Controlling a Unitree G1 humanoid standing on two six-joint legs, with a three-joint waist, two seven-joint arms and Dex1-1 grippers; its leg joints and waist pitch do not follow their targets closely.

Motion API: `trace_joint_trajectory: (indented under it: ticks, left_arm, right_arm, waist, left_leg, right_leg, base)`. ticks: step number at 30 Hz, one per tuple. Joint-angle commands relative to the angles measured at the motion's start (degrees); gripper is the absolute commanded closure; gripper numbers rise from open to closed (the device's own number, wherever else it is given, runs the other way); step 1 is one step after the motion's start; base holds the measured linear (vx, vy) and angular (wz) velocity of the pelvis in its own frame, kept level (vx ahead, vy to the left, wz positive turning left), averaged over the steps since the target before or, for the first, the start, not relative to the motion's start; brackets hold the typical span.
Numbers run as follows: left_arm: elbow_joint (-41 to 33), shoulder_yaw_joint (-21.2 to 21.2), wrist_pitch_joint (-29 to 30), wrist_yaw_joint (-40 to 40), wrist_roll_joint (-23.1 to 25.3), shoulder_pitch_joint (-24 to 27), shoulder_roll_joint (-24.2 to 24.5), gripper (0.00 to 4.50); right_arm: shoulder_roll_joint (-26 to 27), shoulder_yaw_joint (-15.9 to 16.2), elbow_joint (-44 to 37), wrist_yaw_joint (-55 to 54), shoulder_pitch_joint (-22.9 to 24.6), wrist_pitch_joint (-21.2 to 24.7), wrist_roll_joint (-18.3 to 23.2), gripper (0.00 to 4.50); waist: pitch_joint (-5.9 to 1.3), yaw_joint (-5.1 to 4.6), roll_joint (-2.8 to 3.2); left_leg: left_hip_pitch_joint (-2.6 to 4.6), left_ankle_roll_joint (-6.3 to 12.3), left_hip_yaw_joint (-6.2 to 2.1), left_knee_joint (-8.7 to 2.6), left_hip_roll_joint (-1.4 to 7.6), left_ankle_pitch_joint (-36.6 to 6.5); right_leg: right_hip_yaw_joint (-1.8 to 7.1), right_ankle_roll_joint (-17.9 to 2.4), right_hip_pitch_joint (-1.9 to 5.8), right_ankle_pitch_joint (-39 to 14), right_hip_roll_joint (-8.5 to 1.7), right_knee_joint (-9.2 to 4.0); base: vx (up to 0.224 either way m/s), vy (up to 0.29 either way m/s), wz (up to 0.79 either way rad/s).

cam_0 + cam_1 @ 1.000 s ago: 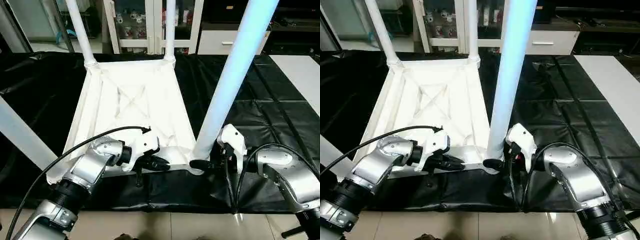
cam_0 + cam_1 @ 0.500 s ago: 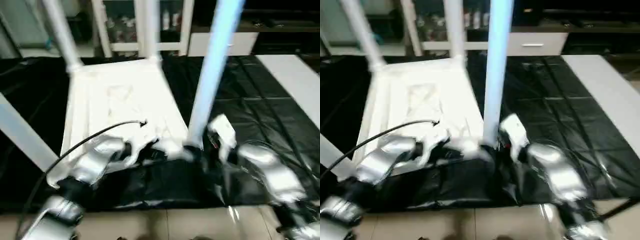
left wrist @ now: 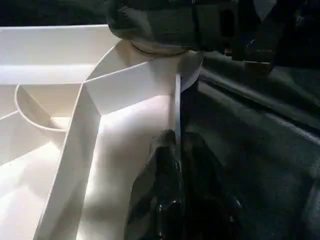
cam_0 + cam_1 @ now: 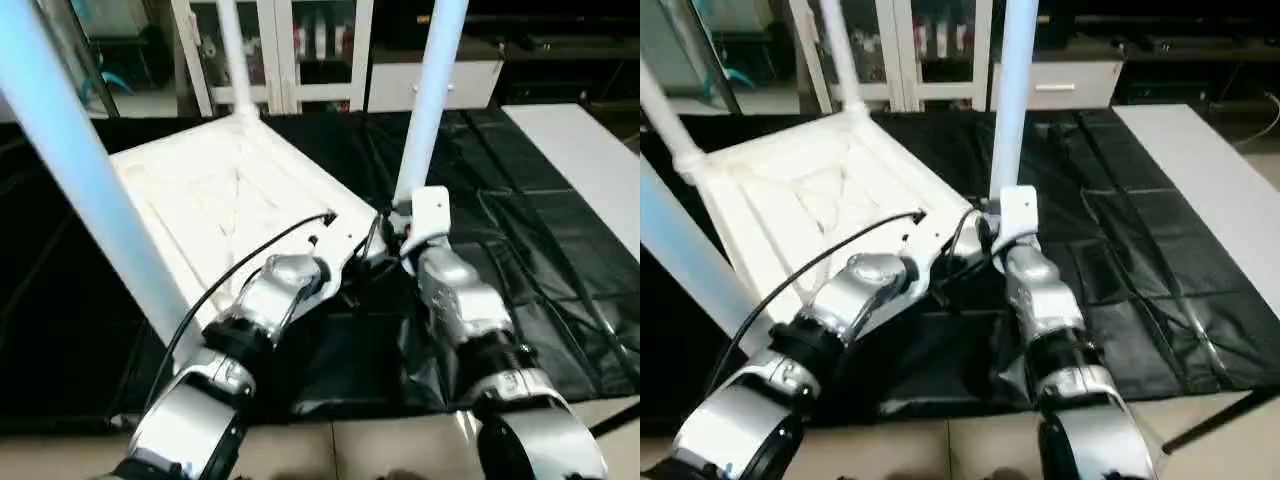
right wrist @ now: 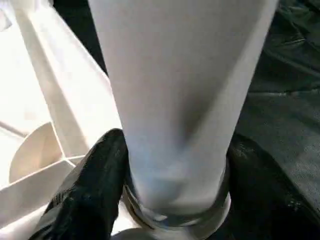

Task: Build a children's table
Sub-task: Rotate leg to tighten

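Risk I note: left pincer (image 3: 175, 200) pinches tabletop (image 4: 200, 190) rim, right pincer (image 5: 170, 175) clamps leg (image 5: 185, 85); twisting could unseat it.

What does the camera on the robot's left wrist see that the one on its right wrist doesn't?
Left wrist view alone: the left end effector shut on the thin rim of the upturned tabletop, pinching it from both sides. Right wrist view alone: the right end effector closed around the base of a table leg, one black finger on each side, just above the leg's collar. Shared: the tabletop's white ribbed underside with a curved socket wall, and the black cover beneath.
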Motion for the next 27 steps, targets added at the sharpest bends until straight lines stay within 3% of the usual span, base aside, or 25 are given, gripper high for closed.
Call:
trace_joint_trajectory:
  ticks: [1, 2, 4, 9, 11, 14, 18, 20, 22, 24, 27]
  left_arm:
    - [-0.62, 0.90, -2.42, 1.22, 0.55, 0.42, 1.09, 4.50]
    - [-0.82, 0.54, -3.04, 0.45, 0.76, 0.68, 1.53, 4.50]
    - [-1.49, -0.16, -4.42, -1.58, 0.80, 1.34, 2.45, 4.50]
    - [-6.52, -2.35, -4.45, -8.53, 0.33, 4.84, 5.91, 4.50]
    - [-9.52, -3.84, -5.24, -13.43, -0.05, 6.91, 8.17, 4.50]
    - [-13.04, -5.45, -5.59, -18.08, -0.09, 8.90, 11.21, 4.50]
    - [-15.72, -5.91, -5.47, -21.65, -1.22, 10.16, 13.11, 4.50]
    - [-19.22, -6.54, -4.93, -27.36, -2.86, 11.51, 15.91, 4.50]
    - [-21.75, -7.13, -4.90, -31.62, -4.05, 12.48, 17.86, 4.50]
    - [-23.79, -7.55, -4.66, -34.61, -5.01, 13.24, 19.25, 4.50]
    - [-26.16, -7.51, -4.17, -36.68, -5.62, 13.96, 20.81, 4.50]
  right_arm:
    - [2.31, 0.64, 0.75, 4.07, 1.18, -0.97, 1.64, 1.18]
    - [2.45, 0.74, 0.10, 5.51, 1.40, -2.07, 1.78, 1.18]
    - [2.06, 1.26, -1.10, 7.58, 1.92, -3.08, 1.71, 1.05]
    - [-1.79, 3.15, -9.13, 14.87, 5.56, -1.00, 3.17, 0.65]
    - [-5.06, 4.69, -12.65, 19.03, 7.41, -0.28, 2.67, 0.37]
    - [-10.70, 7.01, -16.08, 24.31, 9.67, 0.19, -0.78, 0.19]
    - [-14.03, 7.68, -21.02, 31.60, 11.92, 3.23, 1.84, 0.09]
    - [-21.19, 13.03, -27.89, 42.42, 15.92, 4.66, 2.12, 0.09]
    - [-25.06, 15.79, -30.89, 47.67, 18.16, 4.78, 2.06, 0.09]
    - [-26.88, 16.61, -32.45, 50.33, 19.47, 4.98, 2.60, 0.09]
    - [-27.40, 15.50, -33.39, 52.31, 20.76, 5.03, 3.62, 0.09]
  waist:
    - [-3.95, 0.38, -1.16]
    - [-3.89, 0.59, -1.00]
    - [-3.69, 0.34, -1.24]
    - [-3.25, 0.57, -0.91]
    - [-3.21, 0.52, -0.45]
    - [-3.22, 0.78, -0.29]
    - [-3.43, 1.33, -0.19]
    - [-3.55, 1.82, -0.05]
    - [-3.63, 2.03, -0.15]
    - [-3.67, 2.08, -0.15]
    - [-3.43, 2.10, -0.33]
  left_leg:
    - [0.25, 5.40, -1.09, -4.10, 2.09, -6.16]
    - [0.16, 6.81, -1.08, -4.08, 2.22, -5.73]
    - [-0.02, 7.38, -1.12, -4.16, 2.21, -6.58]
    - [0.34, 5.45, -1.31, -4.70, 2.67, -10.71]
    - [0.47, 4.58, -1.31, -4.83, 2.77, -11.47]
    - [0.69, 3.28, -1.28, -4.96, 2.90, -11.85]
    - [0.77, 3.89, -1.16, -4.84, 2.91, -10.28]
    - [0.83, 4.89, -1.17, -4.65, 3.02, -8.05]
    - [0.66, 6.60, -1.08, -4.45, 3.08, -5.28]
    - [0.61, 7.35, -1.08, -4.39, 3.05, -4.82]
    - [0.68, 7.18, -1.03, -4.59, 3.19, -7.05]
  right_leg:
    - [1.58, -15.44, 2.83, -2.75, -2.60, -3.74]
    - [1.56, -15.94, 2.94, -3.13, -2.81, -3.70]
    - [1.51, -15.89, 2.92, -4.72, -2.73, -3.87]
    - [1.60, -14.29, 2.63, -11.40, -2.71, -4.39]
    - [1.67, -14.12, 2.42, -12.27, -2.59, -4.47]
    - [1.72, -13.98, 2.32, -11.07, -2.44, -4.36]
    - [1.85, -14.96, 2.51, -6.44, -2.46, -3.89]
    - [1.82, -15.63, 2.76, -2.71, -2.50, -3.54]
    - [1.84, -16.25, 2.85, 1.41, -2.56, -3.14]
    - [1.73, -17.26, 2.89, 2.32, -2.59, -3.06]
    - [1.73, -17.31, 2.65, -2.01, -2.72, -3.42]
  base:
    - [0.000, 0.000, 0.00]
    - [0.000, 0.000, 0.00]
    - [0.000, 0.000, 0.00]
    - [0.000, 0.000, 0.00]
    - [0.000, 0.000, 0.00]
    - [0.000, 0.000, 0.00]
    - [0.000, 0.000, 0.00]
    - [0.000, 0.000, 0.00]
    - [0.000, 0.000, 0.00]
    - [0.000, 0.000, 0.00]
    - [0.000, 0.000, 0.00]
